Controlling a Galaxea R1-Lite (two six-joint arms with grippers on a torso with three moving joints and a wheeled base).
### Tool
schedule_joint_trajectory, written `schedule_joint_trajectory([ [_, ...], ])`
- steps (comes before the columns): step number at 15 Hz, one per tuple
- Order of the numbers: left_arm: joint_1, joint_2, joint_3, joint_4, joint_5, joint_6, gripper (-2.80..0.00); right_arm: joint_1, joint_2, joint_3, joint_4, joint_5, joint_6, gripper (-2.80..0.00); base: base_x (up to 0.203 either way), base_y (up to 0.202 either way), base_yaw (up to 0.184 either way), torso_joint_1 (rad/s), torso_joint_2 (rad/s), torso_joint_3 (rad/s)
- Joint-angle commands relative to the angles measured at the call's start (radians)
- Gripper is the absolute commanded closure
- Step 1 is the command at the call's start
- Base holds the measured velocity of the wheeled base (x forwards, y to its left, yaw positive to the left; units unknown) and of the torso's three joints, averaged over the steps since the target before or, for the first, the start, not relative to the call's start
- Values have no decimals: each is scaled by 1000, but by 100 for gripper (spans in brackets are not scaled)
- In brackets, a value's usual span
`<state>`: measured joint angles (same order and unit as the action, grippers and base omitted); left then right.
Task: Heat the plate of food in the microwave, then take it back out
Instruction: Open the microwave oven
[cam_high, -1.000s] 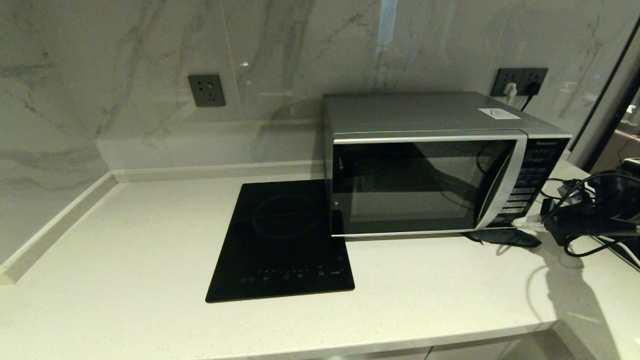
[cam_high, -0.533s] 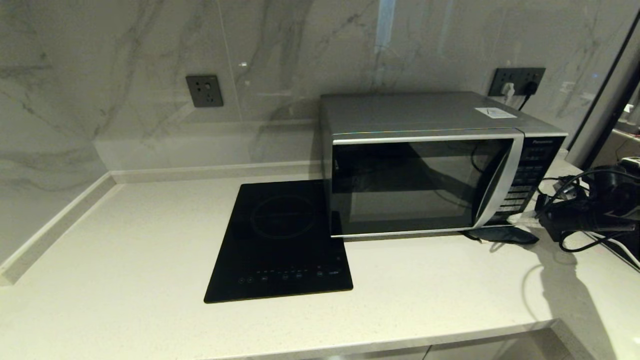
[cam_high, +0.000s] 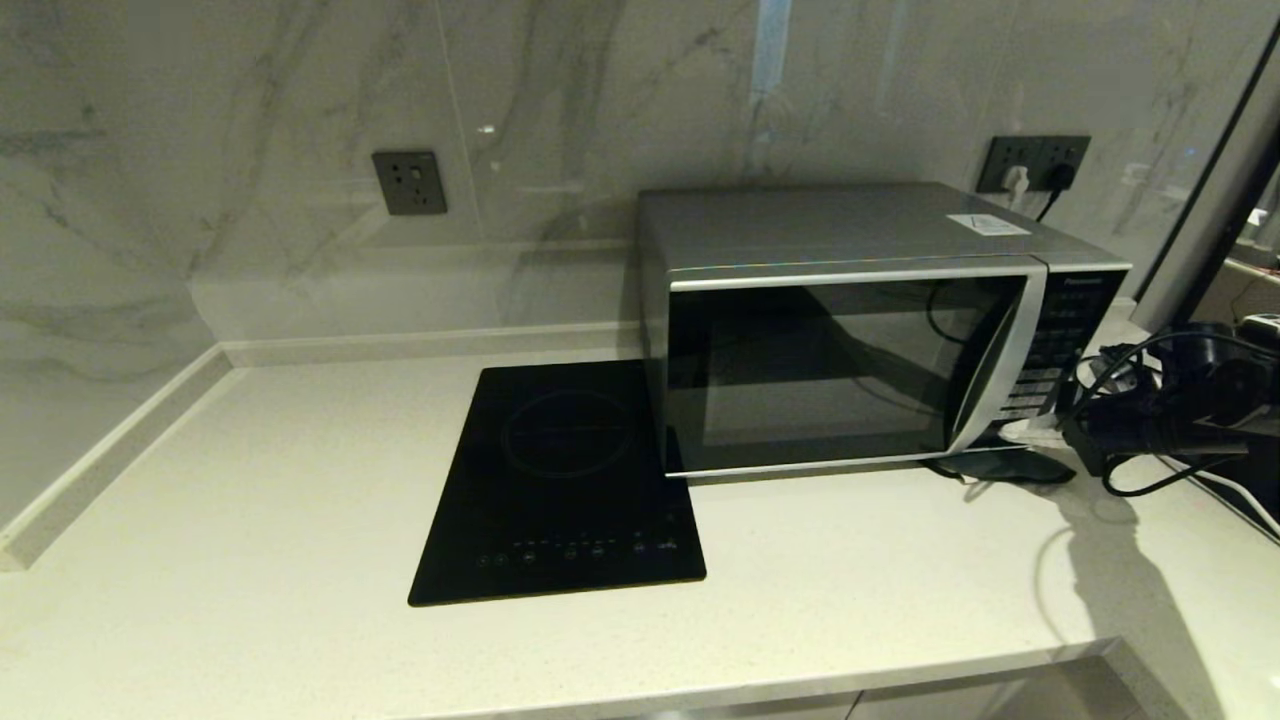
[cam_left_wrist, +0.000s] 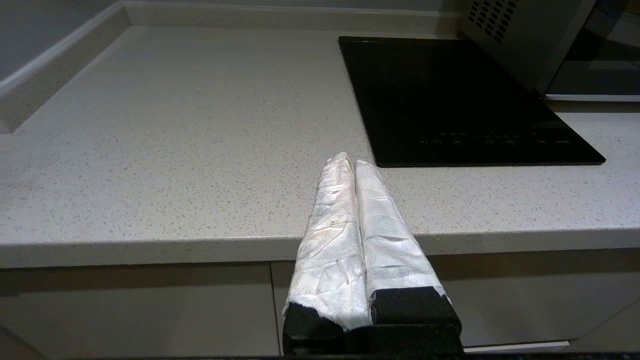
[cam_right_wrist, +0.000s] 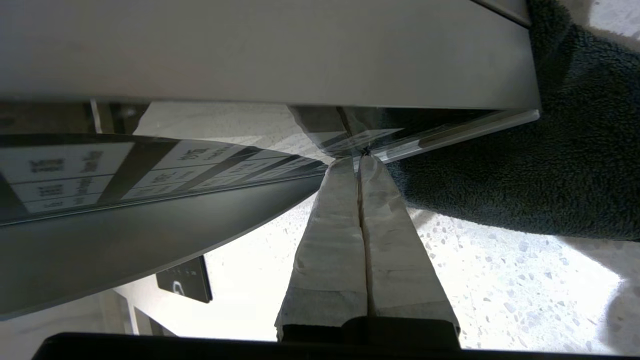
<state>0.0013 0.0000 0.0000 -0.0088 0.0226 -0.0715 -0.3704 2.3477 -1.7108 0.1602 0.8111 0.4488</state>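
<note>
No plate of food is seen; the microwave (cam_high: 860, 330) door is closed. Right gripper (cam_right_wrist: 361, 159), fingers together, is pressed at its lower panel; left gripper (cam_left_wrist: 348, 162), fingers together, is parked before the table (cam_high: 250, 480).

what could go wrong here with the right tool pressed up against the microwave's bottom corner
The shut right tool touches the lower edge of the microwave beside the button panel. A slip could miss the intended button or shove the oven sideways. The dark cloth under that corner may let the oven shift. Loose cables on the arm hang near the panel and could snag.
</note>
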Motion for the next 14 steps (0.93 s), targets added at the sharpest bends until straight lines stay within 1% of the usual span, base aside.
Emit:
schedule_joint_trajectory([
  [1, 0, 2, 0, 0, 0, -1, 0, -29, -35, 30, 1, 2, 1, 0, 0, 0, 0, 0, 0, 0],
  [7, 0, 2, 0, 0, 0, -1, 0, -137, -217, 165, 6, -12, -14, 0, 0, 0, 0, 0, 0, 0],
  [9, 0, 2, 0, 0, 0, -1, 0, -158, -315, 214, 22, -56, -15, 0, 0, 0, 0, 0, 0, 0],
  [10, 0, 2, 0, 0, 0, -1, 0, -162, -371, 234, 47, -108, -16, 0, 0, 0, 0, 0, 0, 0],
  [12, 0, 2, 0, 0, 0, -1, 0, -164, -485, 253, 145, -239, -21, 0, 0, 0, 0, 0, 0, 0],
  [14, 0, 2, 0, 0, 0, -1, 0, -127, -618, 260, 277, -390, -23, 0, 0, 0, 0, 0, 0, 0],
])
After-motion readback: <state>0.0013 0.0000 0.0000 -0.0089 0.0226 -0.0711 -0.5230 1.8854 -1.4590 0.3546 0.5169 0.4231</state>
